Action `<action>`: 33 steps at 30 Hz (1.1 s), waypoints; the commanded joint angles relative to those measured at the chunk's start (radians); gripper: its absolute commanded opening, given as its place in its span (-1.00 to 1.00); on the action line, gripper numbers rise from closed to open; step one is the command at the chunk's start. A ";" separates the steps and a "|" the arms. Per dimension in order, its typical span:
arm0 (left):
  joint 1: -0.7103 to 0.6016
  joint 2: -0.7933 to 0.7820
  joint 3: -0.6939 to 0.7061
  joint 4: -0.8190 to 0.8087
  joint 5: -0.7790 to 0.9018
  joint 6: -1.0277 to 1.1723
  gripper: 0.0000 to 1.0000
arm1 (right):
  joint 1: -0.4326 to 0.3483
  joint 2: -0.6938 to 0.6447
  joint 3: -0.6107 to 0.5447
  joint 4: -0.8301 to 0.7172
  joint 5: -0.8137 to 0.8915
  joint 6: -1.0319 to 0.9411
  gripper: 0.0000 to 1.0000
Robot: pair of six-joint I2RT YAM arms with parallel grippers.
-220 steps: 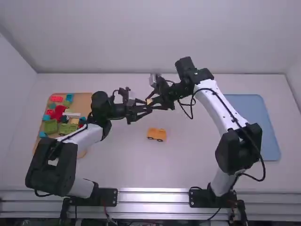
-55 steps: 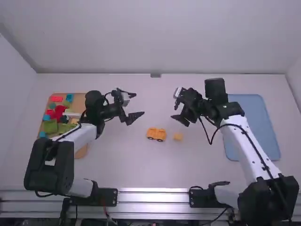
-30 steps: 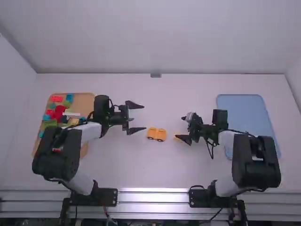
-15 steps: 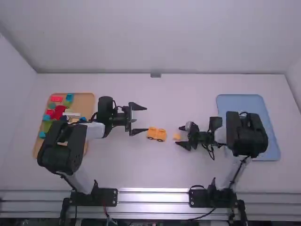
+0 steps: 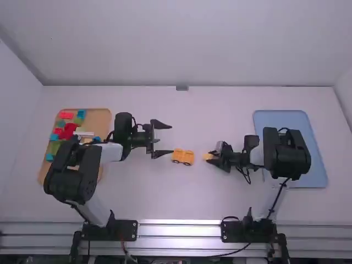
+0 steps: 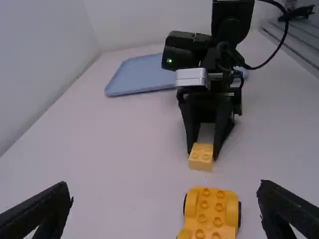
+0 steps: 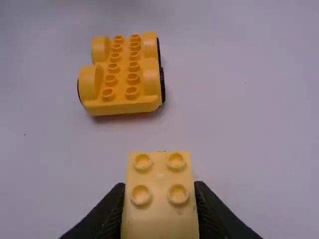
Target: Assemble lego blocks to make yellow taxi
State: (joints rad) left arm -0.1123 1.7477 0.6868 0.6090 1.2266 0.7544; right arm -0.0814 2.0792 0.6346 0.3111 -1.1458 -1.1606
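the left gripper [image 5: 171, 138], fingers spread wide, is near the yellow wheeled base [image 5: 183, 157], studs up, roughly midway between the bench's [image 5: 165, 192] left and right edges. the right gripper [image 5: 211, 157] pinches a yellow block [image 7: 159, 216] by its sides, just beside the base toward the right edge.

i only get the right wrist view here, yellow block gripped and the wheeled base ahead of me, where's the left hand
Observer: The left hand is on the far side of the wheeled base from you, to the left of it in the high view.
Operator: is it gripping anything
Observer: No, its fingers stand wide apart with nothing gripped between them.
Operator: and the spare blocks, where are they
Observer: The coloured blocks lie on the tan tray at the table's left side, partly behind the left arm.
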 commanded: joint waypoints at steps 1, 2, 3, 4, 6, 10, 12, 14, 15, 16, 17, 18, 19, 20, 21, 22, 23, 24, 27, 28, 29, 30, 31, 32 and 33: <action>-0.006 0.003 -0.005 -0.026 -0.037 -0.005 0.98 | -0.004 0.015 0.006 -0.004 -0.008 0.029 -0.44; -0.008 0.003 -0.005 -0.053 -0.063 0.000 0.98 | -0.002 0.013 0.006 -0.004 -0.014 0.039 -0.51; -0.008 0.003 -0.005 -0.053 -0.063 0.000 0.98 | -0.002 0.013 0.006 -0.004 -0.014 0.039 -0.51; -0.013 0.006 -0.005 -0.076 -0.074 0.007 0.98 | -0.002 0.013 0.007 -0.004 -0.026 0.039 -0.52; -0.026 0.027 0.001 -0.114 -0.082 0.051 0.98 | -0.004 0.011 0.006 -0.003 -0.058 0.038 -0.52; -0.061 0.101 0.043 -0.191 -0.107 0.136 0.98 | -0.004 -0.036 0.007 -0.040 -0.117 0.035 -0.51; -0.073 0.133 0.071 -0.225 -0.132 0.152 0.98 | 0.000 -0.069 0.006 -0.065 -0.113 0.039 -0.50; -0.081 0.174 0.111 -0.271 -0.127 0.190 0.98 | 0.013 -0.111 0.006 -0.106 -0.105 0.035 -0.46; -0.085 0.195 0.134 -0.298 -0.112 0.212 0.98 | 0.023 -0.141 0.006 -0.131 -0.097 0.036 -0.42; -0.085 0.219 0.158 -0.333 -0.100 0.248 0.98 | 0.032 -0.172 0.006 -0.158 -0.077 0.035 -0.42; -0.085 0.232 0.172 -0.354 -0.098 0.271 0.98 | 0.039 -0.190 0.006 -0.172 -0.063 0.035 -0.42; -0.087 0.243 0.182 -0.368 -0.095 0.290 0.98 | 0.044 -0.208 0.006 -0.187 -0.045 0.035 -0.44; -0.095 0.256 0.193 -0.383 -0.095 0.315 0.98 | 0.053 -0.233 0.006 -0.204 -0.024 0.039 -0.52; -0.105 0.269 0.201 -0.389 -0.102 0.333 0.98 | 0.066 -0.259 0.006 -0.222 -0.010 0.039 -0.53; -0.111 0.278 0.205 -0.391 -0.116 0.341 0.98 | 0.074 -0.273 0.006 -0.229 -0.005 0.039 -0.54; -0.120 0.290 0.211 -0.392 -0.135 0.343 0.98 | 0.084 -0.286 0.006 -0.237 -0.005 0.038 -0.54; -0.127 0.303 0.217 -0.392 -0.151 0.342 0.97 | 0.094 -0.299 0.006 -0.243 -0.005 0.037 -0.54; -0.132 0.315 0.223 -0.392 -0.155 0.341 0.98 | 0.100 -0.308 0.006 -0.246 -0.005 0.039 -0.54; -0.149 0.344 0.226 -0.392 -0.143 0.343 0.98 | 0.110 -0.315 0.006 -0.240 -0.004 0.039 -0.53; -0.158 0.346 0.224 -0.390 -0.148 0.344 0.98 | 0.115 -0.315 0.006 -0.240 -0.005 0.038 -0.53; -0.169 0.356 0.222 -0.384 -0.172 0.343 0.98 | 0.122 -0.315 0.006 -0.240 -0.005 0.039 -0.50; -0.171 0.357 0.223 -0.383 -0.177 0.343 0.98 | 0.124 -0.315 0.006 -0.240 -0.005 0.038 -0.50; -0.176 0.367 0.226 -0.384 -0.199 0.343 0.98 | 0.129 -0.315 0.006 -0.237 -0.005 0.038 -0.50; -0.175 0.377 0.230 -0.386 -0.210 0.342 0.98 | 0.131 -0.315 0.007 -0.237 -0.005 0.038 -0.50; -0.175 0.384 0.232 -0.391 -0.218 0.343 0.99 | 0.133 -0.315 0.008 -0.237 -0.005 0.038 -0.50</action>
State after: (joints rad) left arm -0.2832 2.1014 0.9077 0.2260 1.0325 1.0786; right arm 0.0437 1.7817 0.6346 0.0757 -1.1419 -1.1267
